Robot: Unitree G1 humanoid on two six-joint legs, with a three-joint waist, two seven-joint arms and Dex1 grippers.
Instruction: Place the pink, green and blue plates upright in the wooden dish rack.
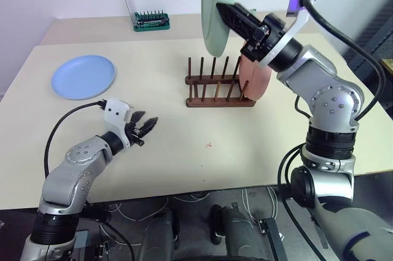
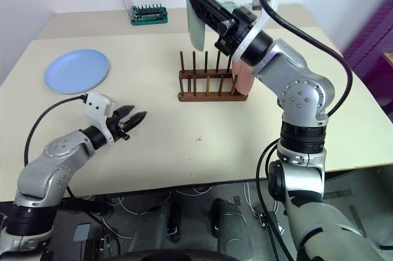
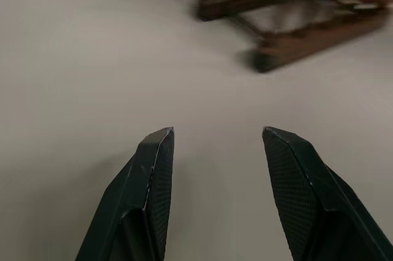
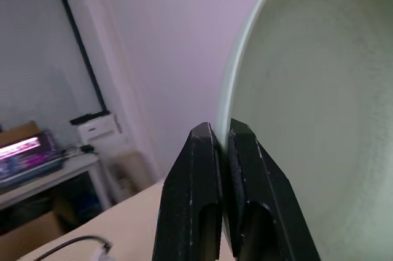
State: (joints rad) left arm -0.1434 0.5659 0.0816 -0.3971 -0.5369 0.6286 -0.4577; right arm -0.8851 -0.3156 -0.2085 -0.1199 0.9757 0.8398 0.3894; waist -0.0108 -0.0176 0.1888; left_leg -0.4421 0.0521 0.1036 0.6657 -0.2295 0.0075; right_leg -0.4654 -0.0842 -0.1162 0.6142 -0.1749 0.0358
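Note:
My right gripper (image 1: pixel 222 9) is shut on the rim of the green plate (image 1: pixel 215 9), which it holds upright in the air above the wooden dish rack (image 1: pixel 220 85). In the right wrist view the green plate (image 4: pixel 307 101) sits pinched between the two fingers (image 4: pixel 202 181). The pink plate (image 1: pixel 255 78) stands upright at the rack's right end. Far left on the table lies the blue plate (image 1: pixel 83 77), flat. My left gripper (image 1: pixel 147 124) hovers open and empty low over the table, between the blue plate and the rack, pointing toward the rack (image 3: pixel 288 21).
A green-based bit case (image 1: pixel 151 21) with a raised clear lid stands at the back of the table (image 1: pixel 184 156). A small red speck (image 1: pixel 209 145) lies on the table in front of the rack.

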